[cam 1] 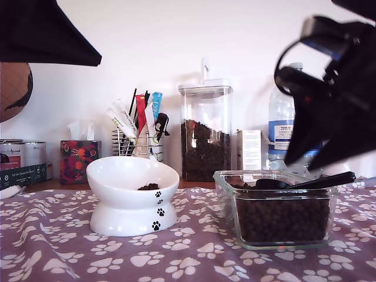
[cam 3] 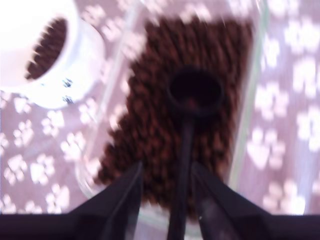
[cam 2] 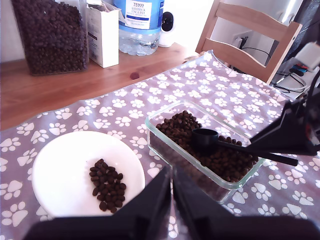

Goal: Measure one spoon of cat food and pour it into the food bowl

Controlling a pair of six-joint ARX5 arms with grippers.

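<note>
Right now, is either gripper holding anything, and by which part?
Nothing is held. My second gripper is open astride the spoon handle, which lies on the cat food; my first gripper is empty.

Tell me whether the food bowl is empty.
Not empty. The food bowl holds a small pile of cat food, leaving most of its white inside bare.

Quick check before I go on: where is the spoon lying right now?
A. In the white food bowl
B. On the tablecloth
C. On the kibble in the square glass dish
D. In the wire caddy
C: the spoon lies on the cat food in the glass dish, its handle reaching over the rim; the food bowl holds only a small heap of kibble.
</note>
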